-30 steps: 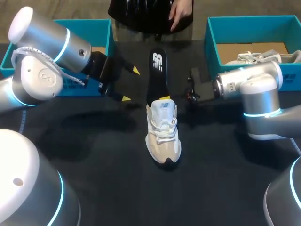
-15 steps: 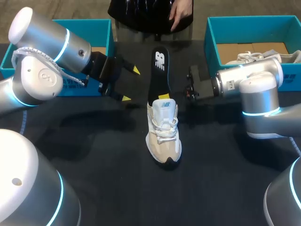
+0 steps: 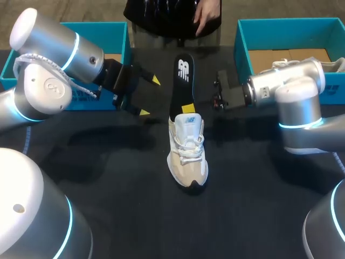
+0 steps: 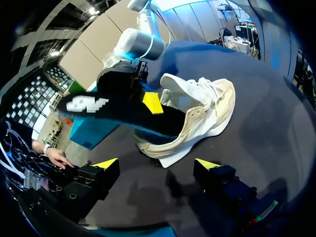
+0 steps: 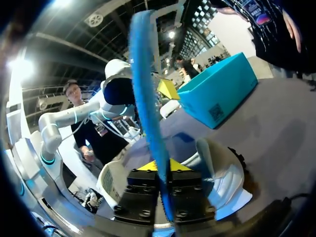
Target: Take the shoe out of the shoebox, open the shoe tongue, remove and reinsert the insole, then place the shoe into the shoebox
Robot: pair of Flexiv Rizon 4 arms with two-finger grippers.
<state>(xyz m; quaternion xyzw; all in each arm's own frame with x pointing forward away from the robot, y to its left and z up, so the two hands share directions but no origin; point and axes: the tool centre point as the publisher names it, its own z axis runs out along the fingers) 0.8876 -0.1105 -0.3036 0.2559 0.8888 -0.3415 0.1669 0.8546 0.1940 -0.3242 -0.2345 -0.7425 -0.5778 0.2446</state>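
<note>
A white and beige shoe (image 3: pixel 186 148) stands on the black table, toe toward me. A black insole (image 3: pixel 182 81) sticks out of its heel opening, slanting up toward the far side. My right gripper (image 3: pixel 188 108) is shut on the insole just above the heel; in the right wrist view the insole (image 5: pixel 146 108) runs edge-on between the yellow tips of the right gripper (image 5: pixel 159 166). My left gripper (image 3: pixel 149 97) hangs open, left of the insole and clear of it. In the left wrist view the shoe (image 4: pixel 202 111) and insole (image 4: pixel 111 107) lie ahead of the left gripper (image 4: pixel 157 164).
A teal shoebox (image 3: pixel 119 33) stands at the back left behind my left arm. A second teal shoebox (image 3: pixel 243 46) at the back right holds another white shoe (image 3: pixel 288 65). Bare black table lies in front of the shoe.
My right arm has shifted slightly toward the far side, taking the insole with it; the shoe has stayed in place. The left arm has stayed still.
</note>
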